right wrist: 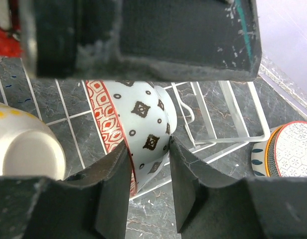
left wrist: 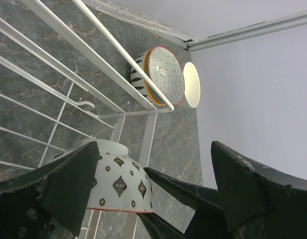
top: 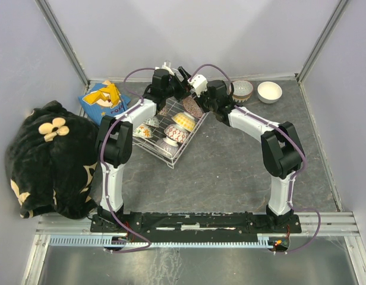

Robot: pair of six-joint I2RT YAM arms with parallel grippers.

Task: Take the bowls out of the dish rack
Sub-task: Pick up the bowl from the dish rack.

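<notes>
The dark marbled worktop is enclosed by pale grey walls. The dish rack stands at its far centre, holding bowls. The right claw is narrow, closing on a diamond-patterned bowl at the rack's corner. The left claw is wide, empty.

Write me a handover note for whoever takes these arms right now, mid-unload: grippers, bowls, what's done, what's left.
Left gripper: open and empty, hovering over the far corner of the dish rack.
Right gripper: fingers are closing on the diamond-patterned bowl at that corner. I cannot tell whether it is lifted clear.
Done: a stack of patterned bowls and a plain white bowl sit on the table to the right of the rack.
Left: get the diamond-patterned bowl set down, then unload about five more bowls in the rack, among them a yellow one.
</notes>
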